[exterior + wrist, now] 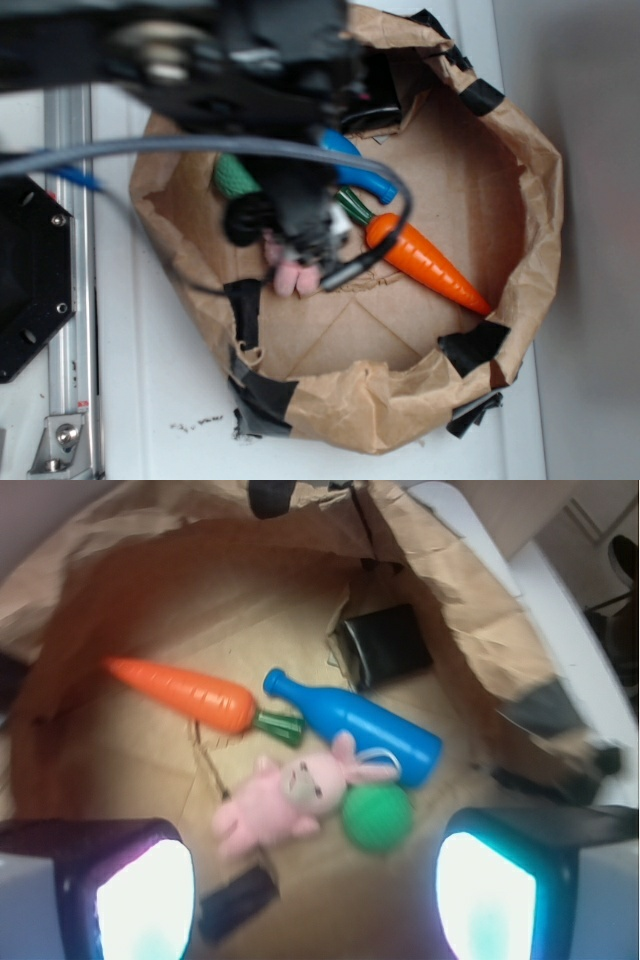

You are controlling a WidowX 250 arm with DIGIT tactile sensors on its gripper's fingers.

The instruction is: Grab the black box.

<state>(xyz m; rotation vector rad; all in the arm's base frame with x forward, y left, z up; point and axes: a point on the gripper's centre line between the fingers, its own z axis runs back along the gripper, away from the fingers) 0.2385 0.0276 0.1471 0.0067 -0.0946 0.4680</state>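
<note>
Claw [315, 900] fingers are standing well apart at the lower left and lower right of the wrist view, their pads glowing pale, with nothing between them. In that view the black box [388, 646] is sitting in the upper middle of the frame, against the crumpled wall of the brown paper bag [470, 610], just beyond the body of the blue bottle [352, 725]. The bottle is lying on its side, neck pointing toward the upper left. An orange carrot [180, 692] is lying left of it, its green stem end close to the bottle's neck. A pink plush bunny [285, 800] is lying below the bottle, touching a green ball [377, 818] on its right.

In the exterior view the arm is reaching in from the upper left, blurred, and is covering much of the bag's [520, 190] interior. The carrot [425, 262] is showing at the centre right, the bottle [360, 170] above it. Black tape strips [472, 345] are patching the bag's rim. The bag is resting on a white worktop [150, 400].
</note>
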